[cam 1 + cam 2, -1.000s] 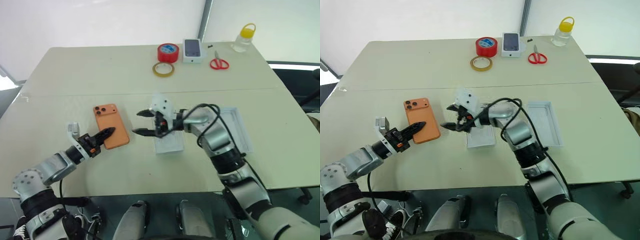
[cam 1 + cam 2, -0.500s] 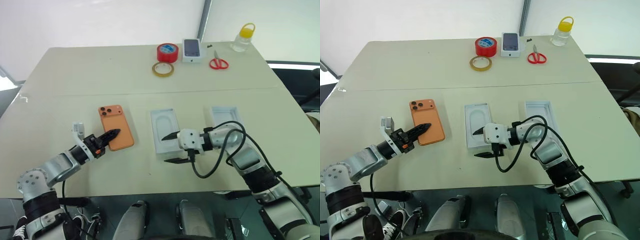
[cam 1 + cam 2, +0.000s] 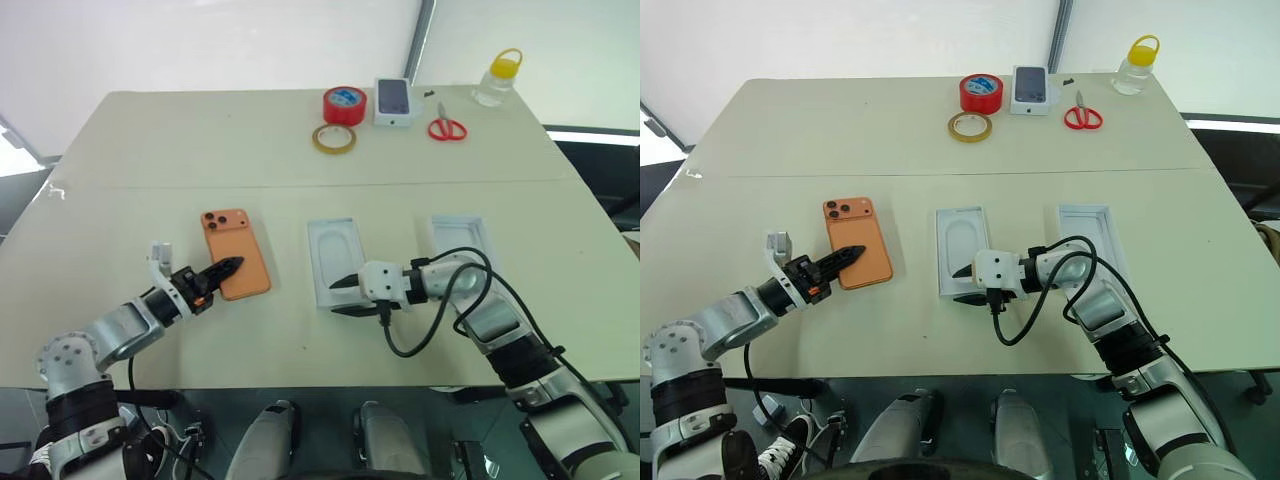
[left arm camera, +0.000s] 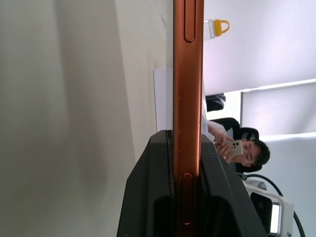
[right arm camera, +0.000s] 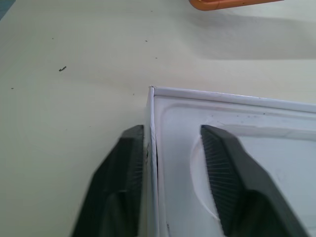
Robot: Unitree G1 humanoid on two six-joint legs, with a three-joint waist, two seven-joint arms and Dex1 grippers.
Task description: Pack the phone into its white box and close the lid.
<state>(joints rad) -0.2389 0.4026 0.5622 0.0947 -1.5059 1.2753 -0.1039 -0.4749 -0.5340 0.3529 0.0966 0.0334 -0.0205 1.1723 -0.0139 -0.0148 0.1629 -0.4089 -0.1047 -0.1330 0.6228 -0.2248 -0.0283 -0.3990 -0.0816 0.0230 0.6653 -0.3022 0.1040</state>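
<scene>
The orange phone (image 3: pixel 236 254) is held camera side up just above the table, left of centre. My left gripper (image 3: pixel 230 266) is shut on its near edge; the left wrist view shows the phone's thin side (image 4: pixel 187 74) clamped between the fingers (image 4: pixel 148 197). The white box (image 3: pixel 334 262) lies at the centre with a white insert with an oval recess in it. My right gripper (image 3: pixel 334 298) is at its near end. Its fingers (image 5: pixel 123 168) straddle the thin wall (image 5: pixel 152 148) at a corner, still a little apart. The plain white lid (image 3: pixel 460 237) lies rim up to the right.
Along the table's far edge stand a red tape roll (image 3: pixel 344 103), a yellow tape ring (image 3: pixel 333 139), a small white box printed with a phone (image 3: pixel 394 101), red scissors (image 3: pixel 447 128) and a yellow-capped bottle (image 3: pixel 499 78). A person (image 4: pixel 242 150) sits beyond the table.
My right gripper swung from above the box beside the phone down to the box's near end, and its fingers closed partway. The left gripper kept its grip on the phone.
</scene>
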